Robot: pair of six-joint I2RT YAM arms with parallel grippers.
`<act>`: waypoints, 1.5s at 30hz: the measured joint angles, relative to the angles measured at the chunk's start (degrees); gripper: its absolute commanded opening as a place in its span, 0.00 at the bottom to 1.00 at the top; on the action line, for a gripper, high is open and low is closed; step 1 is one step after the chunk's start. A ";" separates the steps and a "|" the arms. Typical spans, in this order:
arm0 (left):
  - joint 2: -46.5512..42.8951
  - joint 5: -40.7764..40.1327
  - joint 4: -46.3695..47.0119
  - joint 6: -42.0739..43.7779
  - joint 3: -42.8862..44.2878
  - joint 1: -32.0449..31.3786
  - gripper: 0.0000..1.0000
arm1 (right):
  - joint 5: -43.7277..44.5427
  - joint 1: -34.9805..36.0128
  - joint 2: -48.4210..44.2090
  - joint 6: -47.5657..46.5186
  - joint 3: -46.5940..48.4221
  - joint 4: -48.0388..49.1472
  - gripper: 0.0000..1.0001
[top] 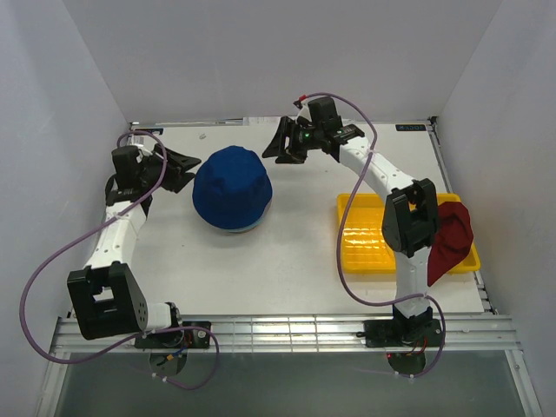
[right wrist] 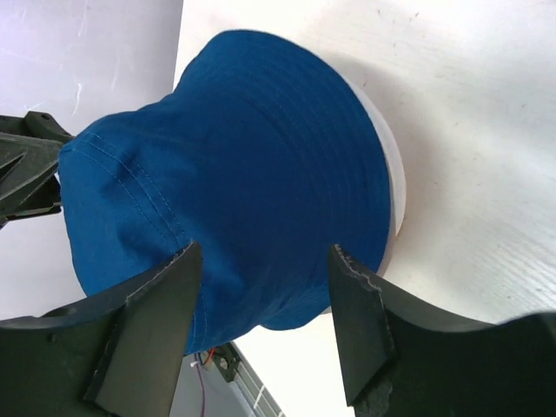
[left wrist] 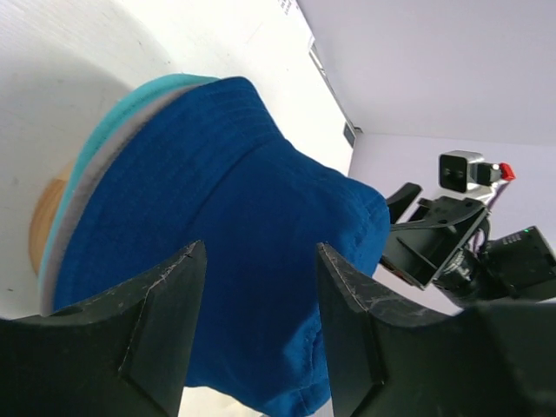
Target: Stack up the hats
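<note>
Top external view is showing the blue hat (top: pixel 231 187) sitting on the hat pile (top: pixel 241 229) on the counter (top: pixel 287 278), left jaws and right jaws standing wide apart beside it, holding nothing, so a jaw could be snagging its floppy brim and tugging it off.
</note>
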 measured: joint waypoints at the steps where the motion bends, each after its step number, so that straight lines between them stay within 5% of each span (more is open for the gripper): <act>1: -0.04 0.33 0.28 -0.70 -0.17 -0.20 0.63 | 0.00 0.35 0.00 0.24 -0.22 0.13 0.66; 25: -0.70 -2.99 18.49 -9.92 -11.39 -4.15 0.44 | 0.07 3.78 1.18 8.76 -7.02 10.73 0.66; 34: -0.85 -5.57 16.28 -7.74 -13.11 -4.85 0.46 | 0.44 3.76 1.18 8.44 -6.99 11.74 0.67; 45: -0.85 -6.38 12.46 -4.44 -13.07 -4.87 0.60 | 0.66 2.67 -0.20 7.43 -5.64 11.54 0.72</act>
